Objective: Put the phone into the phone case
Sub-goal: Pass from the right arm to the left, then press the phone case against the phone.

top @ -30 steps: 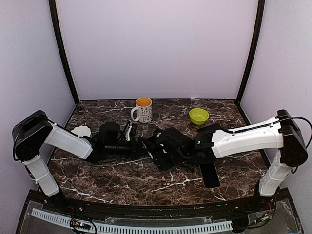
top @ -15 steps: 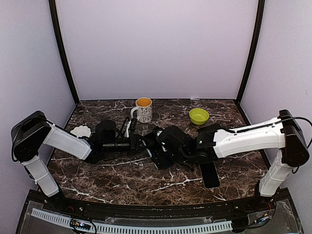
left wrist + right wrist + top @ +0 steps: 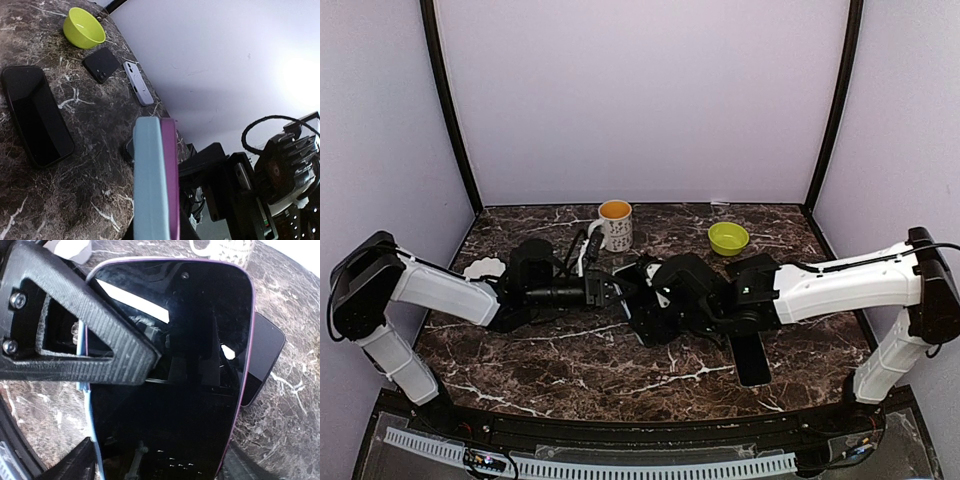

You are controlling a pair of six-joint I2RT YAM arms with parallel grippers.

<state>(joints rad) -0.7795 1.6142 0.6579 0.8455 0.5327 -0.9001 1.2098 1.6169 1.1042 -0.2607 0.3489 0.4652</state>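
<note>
**A:** Where is it now?

**B:** The phone (image 3: pixel 175 365) lies face-out against the pale blue case (image 3: pixel 146 185). The pair is up off the table (image 3: pixel 570 370), between the two arms. The left gripper (image 3: pixel 607 292) looks clamped on the case. I judge that from its finger across the glass and the pair standing on edge in mid-air. The right gripper (image 3: pixel 640 300) is spread wide.

**A:** What could go wrong?

**B:** The phone's purple rim sits beside the case edge rather than inside it, so I doubt it is seated. An off-centre push could twist the pair in the left grip. It could also pop a corner loose and drop the phone.

**A:** Anything in the way?

**B:** A dark phone (image 3: pixel 264 357) lies on the table right behind the held one. Further off are a black phone (image 3: pixel 35 115), a bowl (image 3: pixel 84 34) and a grey case (image 3: pixel 138 82). The mug (image 3: pixel 615 225) stands just behind the grippers, so there is little room to swing.
</note>
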